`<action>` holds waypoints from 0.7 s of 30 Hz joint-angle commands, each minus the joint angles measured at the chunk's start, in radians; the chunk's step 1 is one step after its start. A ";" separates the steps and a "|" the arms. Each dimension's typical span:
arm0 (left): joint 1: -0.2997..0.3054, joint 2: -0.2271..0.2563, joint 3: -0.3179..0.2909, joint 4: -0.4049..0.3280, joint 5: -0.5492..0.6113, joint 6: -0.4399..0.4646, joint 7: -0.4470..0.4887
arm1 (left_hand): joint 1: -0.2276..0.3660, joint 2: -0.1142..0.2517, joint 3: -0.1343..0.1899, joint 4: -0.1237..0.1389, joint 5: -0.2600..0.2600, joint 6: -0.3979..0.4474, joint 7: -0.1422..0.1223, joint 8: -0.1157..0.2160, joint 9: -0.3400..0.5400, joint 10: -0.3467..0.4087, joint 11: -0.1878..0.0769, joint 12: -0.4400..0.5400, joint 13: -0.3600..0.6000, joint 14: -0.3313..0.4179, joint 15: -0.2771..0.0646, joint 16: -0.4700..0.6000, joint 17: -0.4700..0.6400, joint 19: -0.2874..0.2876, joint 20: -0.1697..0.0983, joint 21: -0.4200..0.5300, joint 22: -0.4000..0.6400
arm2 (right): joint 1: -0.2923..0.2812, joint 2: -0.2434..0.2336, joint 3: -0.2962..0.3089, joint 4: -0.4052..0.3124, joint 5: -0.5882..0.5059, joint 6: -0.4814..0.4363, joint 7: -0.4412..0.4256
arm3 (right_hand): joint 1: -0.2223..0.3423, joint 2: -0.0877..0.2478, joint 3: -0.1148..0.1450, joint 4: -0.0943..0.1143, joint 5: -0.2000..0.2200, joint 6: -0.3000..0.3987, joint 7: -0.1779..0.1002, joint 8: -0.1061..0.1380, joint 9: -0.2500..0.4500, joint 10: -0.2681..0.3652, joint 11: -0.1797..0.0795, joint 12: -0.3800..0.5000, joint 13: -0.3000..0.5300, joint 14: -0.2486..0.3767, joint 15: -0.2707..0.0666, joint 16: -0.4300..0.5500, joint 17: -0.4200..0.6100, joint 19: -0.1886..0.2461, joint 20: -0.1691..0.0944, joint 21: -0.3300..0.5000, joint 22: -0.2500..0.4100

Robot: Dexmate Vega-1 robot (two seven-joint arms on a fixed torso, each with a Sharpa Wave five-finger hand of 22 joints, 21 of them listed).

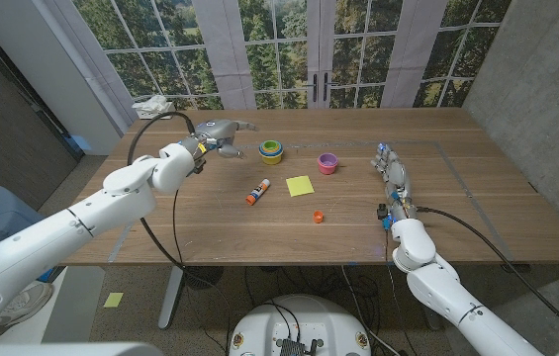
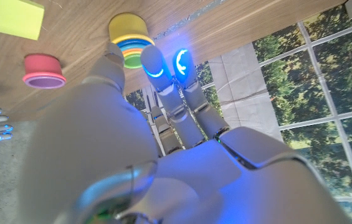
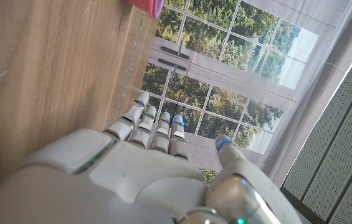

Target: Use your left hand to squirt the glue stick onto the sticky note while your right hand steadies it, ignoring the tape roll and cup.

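Nearest you, your right hand [image 1: 391,171] waits on the table's right side, fingers straight and holding nothing, well apart from the yellow sticky note [image 1: 300,185] it must steady at mid-table. Your left hand [image 1: 222,133] hovers empty and loosely spread near the far left edge, short of the glue stick [image 1: 258,192], which lies uncapped just left of the note, its orange cap [image 1: 318,217] nearby. Between you and the work stand only distractions: the stacked tape roll [image 1: 271,150] and pink cup [image 1: 328,163], both beyond the note.
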State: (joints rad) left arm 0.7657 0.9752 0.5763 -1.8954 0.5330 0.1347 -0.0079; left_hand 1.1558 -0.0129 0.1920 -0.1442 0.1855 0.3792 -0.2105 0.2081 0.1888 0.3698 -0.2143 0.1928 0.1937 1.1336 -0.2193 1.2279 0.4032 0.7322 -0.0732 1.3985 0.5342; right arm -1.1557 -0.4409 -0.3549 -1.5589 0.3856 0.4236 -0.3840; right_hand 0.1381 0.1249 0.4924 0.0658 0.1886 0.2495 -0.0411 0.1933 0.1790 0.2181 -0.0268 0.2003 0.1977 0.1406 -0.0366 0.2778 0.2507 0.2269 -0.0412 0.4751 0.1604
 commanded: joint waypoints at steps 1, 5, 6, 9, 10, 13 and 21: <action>-0.087 0.024 0.025 0.018 0.062 -0.104 -0.140 | 0.000 -0.003 -0.008 -0.003 0.007 0.029 -0.002 0.011 0.002 0.022 -0.002 0.005 0.004 -0.008 -0.002 0.012 0.001 -0.012 -0.134 0.006 -0.015 | -0.032 0.027 0.005 -0.007 -0.046 0.042 -0.057 | -0.014 -0.001 -0.004 0.001 -0.001 0.000 0.003 -0.003 0.002 0.009 0.002 0.007 0.004 0.012 -0.027 0.002 0.001 0.007 -0.024 -0.003 0.005; -0.104 0.027 0.027 0.019 0.084 -0.135 -0.179 | 0.017 -0.004 -0.008 -0.010 0.009 0.053 -0.001 0.014 0.002 0.030 -0.004 0.004 0.004 -0.015 -0.001 0.018 0.001 -0.020 -0.136 0.012 -0.031 | -0.036 0.041 0.006 -0.003 -0.055 0.057 -0.068 | -0.017 -0.002 -0.005 0.002 -0.001 0.000 0.003 -0.003 0.002 0.008 0.001 0.007 0.004 0.014 -0.025 0.002 0.000 0.008 -0.024 -0.005 0.005; -0.108 0.028 0.027 0.020 0.088 -0.145 -0.186 | 0.023 -0.004 -0.008 -0.012 0.010 0.058 -0.002 0.015 0.002 0.033 -0.004 0.004 0.004 -0.017 -0.001 0.019 0.000 -0.022 -0.136 0.014 -0.033 | -0.037 0.043 0.005 -0.002 -0.061 0.059 -0.071 | -0.018 -0.002 -0.005 0.002 -0.001 0.000 0.003 -0.003 0.002 0.008 0.001 0.007 0.004 0.015 -0.024 0.002 0.000 0.008 -0.024 -0.005 0.005; -0.118 0.031 0.028 0.021 0.112 -0.171 -0.200 | 0.035 -0.001 -0.006 -0.013 0.010 0.074 -0.001 0.017 0.002 0.045 -0.005 0.005 0.003 -0.012 -0.001 0.027 0.000 -0.025 -0.135 0.017 -0.045 | -0.039 0.053 0.004 0.004 -0.068 0.070 -0.077 | -0.020 -0.003 -0.007 0.003 -0.001 0.000 0.006 -0.004 0.002 0.009 0.002 0.007 0.004 0.017 -0.022 0.003 0.000 0.009 -0.023 -0.007 0.005; -0.119 0.031 0.025 0.021 0.112 -0.179 -0.205 | 0.044 0.000 -0.004 -0.016 0.010 0.078 -0.001 0.016 0.002 0.050 -0.006 0.005 0.003 -0.009 -0.001 0.028 -0.003 -0.025 -0.136 0.016 -0.052 | -0.040 0.056 0.004 0.003 -0.070 0.070 -0.081 | -0.021 -0.003 -0.007 0.004 -0.001 -0.001 0.006 -0.004 0.002 0.010 0.002 0.007 0.004 0.017 -0.023 0.002 0.000 0.010 -0.023 -0.008 0.005; -0.130 0.032 0.026 0.027 0.118 -0.206 -0.233 | 0.055 -0.003 -0.003 -0.018 0.009 0.089 -0.001 0.016 0.002 0.056 -0.006 0.005 0.002 -0.004 -0.001 0.033 -0.005 -0.030 -0.134 0.011 -0.066 | -0.042 0.065 0.003 0.006 -0.078 0.076 -0.088 | -0.023 -0.005 -0.008 0.004 -0.001 -0.001 0.006 -0.004 0.002 0.011 0.001 0.007 0.004 0.018 -0.022 0.002 -0.001 0.011 -0.022 -0.009 0.005; -0.178 0.029 0.045 0.075 0.122 -0.367 -0.284 | 0.072 -0.006 -0.003 -0.017 0.007 0.125 0.000 0.022 0.002 0.060 -0.006 0.001 0.002 -0.009 -0.001 0.035 -0.012 -0.034 -0.134 0.012 -0.088 | -0.044 0.082 0.001 0.012 -0.101 0.094 -0.104 | -0.027 -0.009 -0.010 0.003 -0.001 -0.001 0.008 -0.004 0.002 0.013 0.003 0.007 0.004 0.024 -0.018 0.002 -0.003 0.014 -0.020 -0.014 0.005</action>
State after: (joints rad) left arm 0.6459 1.0033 0.6046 -1.8673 0.6346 -0.0589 -0.2149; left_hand 1.2138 -0.0182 0.1878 -0.1565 0.1855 0.4882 -0.2087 0.2228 0.1886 0.4179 -0.2231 0.1927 0.1936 1.1199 -0.2090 1.2586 0.3921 0.7002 -0.0662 1.4059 0.4475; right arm -1.1926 -0.3842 -0.3511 -1.5554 0.3166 0.4911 -0.4624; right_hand 0.1092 0.1095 0.4871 0.0691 0.1888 0.2496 -0.0412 0.1933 0.1789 0.2235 -0.0213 0.2003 0.1977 0.1541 -0.0392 0.2778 0.2460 0.2340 -0.0339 0.4646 0.1604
